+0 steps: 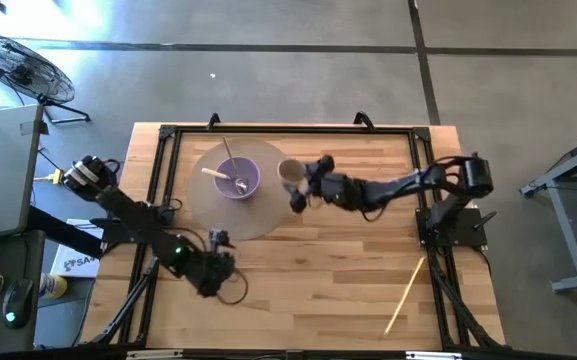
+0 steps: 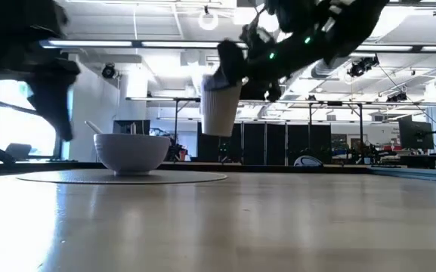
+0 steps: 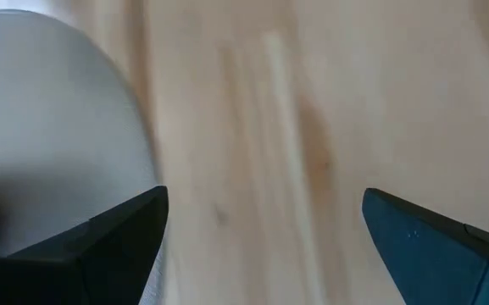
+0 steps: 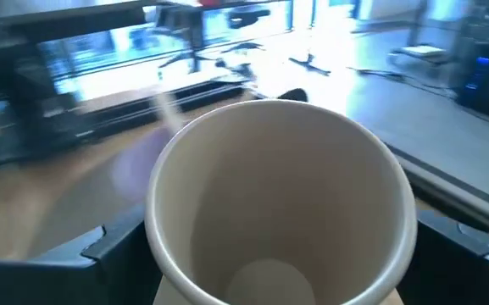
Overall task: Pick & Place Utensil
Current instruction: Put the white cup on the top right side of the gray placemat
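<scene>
We log the right gripper point(image 1: 301, 189) clamped on a paper cup point(image 2: 220, 107), lifted clear of the table; the utensils sit in the purple bowl point(image 1: 238, 179) beside it. Left gripper point(image 3: 261, 246) spread wide, empty.

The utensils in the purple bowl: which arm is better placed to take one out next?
Probably the left. Its tool is open and empty beside the mat, while the right tool holds the paper cup lifted beside the bowl.
</scene>
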Controlling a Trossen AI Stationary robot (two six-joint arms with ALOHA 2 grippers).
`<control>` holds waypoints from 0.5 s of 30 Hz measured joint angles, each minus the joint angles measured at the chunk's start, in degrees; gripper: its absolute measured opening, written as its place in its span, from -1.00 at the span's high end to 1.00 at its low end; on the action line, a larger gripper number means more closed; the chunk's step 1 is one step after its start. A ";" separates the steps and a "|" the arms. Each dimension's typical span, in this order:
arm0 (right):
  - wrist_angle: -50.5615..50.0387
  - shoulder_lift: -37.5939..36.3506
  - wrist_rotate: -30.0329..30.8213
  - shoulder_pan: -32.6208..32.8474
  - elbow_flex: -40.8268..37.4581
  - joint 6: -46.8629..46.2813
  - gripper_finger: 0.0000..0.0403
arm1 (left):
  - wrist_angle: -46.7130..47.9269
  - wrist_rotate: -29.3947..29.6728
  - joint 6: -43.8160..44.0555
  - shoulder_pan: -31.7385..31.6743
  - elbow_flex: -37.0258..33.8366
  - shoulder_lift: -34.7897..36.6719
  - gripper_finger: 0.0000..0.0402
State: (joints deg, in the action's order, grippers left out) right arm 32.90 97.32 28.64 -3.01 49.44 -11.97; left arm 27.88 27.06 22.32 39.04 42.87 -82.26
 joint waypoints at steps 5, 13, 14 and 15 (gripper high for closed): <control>4.46 3.19 -4.51 -8.19 0.16 0.04 -0.76 | -0.26 -1.83 0.49 4.18 0.00 0.20 -0.93; 10.96 12.23 -11.47 -15.11 5.28 1.35 -0.76 | -0.58 -2.02 -0.26 4.49 0.00 0.16 -0.93; 10.18 13.63 -11.37 -15.38 7.02 2.18 -0.76 | -0.83 -2.03 -0.74 4.48 0.00 0.15 -0.93; 9.38 14.87 -11.10 -15.56 8.54 2.82 -0.76 | -0.91 -2.02 -1.02 4.49 0.00 0.15 -0.93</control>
State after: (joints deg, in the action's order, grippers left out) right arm 42.28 112.19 17.54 -18.57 57.98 -9.14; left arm 26.97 25.04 21.30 43.53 42.87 -82.11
